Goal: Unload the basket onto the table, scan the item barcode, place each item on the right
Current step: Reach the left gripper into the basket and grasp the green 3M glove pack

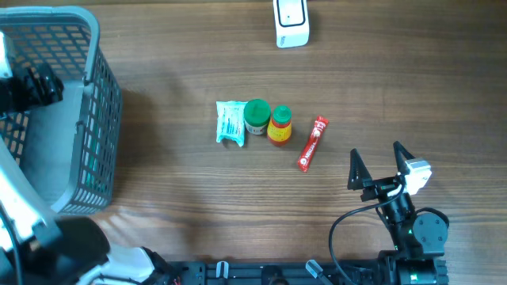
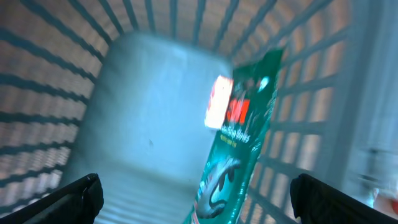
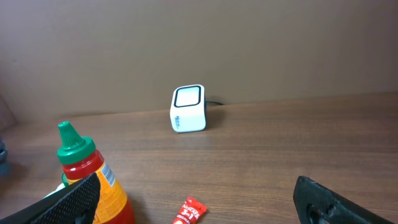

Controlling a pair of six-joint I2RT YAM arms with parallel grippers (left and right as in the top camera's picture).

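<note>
Hovering over the basket (image 1: 103, 119), left arm (image 1: 32, 87) spreads jaws; right arm (image 1: 412, 226) too.

The overhead camera looks straight down on the tabletop (image 1: 174, 190) from high up, with the basket (image 1: 101, 119) at 9 o'clock, the scanner (image 1: 291, 22) at 12 and the right claw (image 1: 374, 152) at 5. The left wrist camera points down into the basket at close range, blurred, with the left claw (image 2: 198, 198) tips in its lower corners. The right wrist camera sits low, facing 12 across the tabletop. It shares the scanner, bottle (image 3: 87, 171) and sachet (image 3: 191, 211) with the overhead.
</note>
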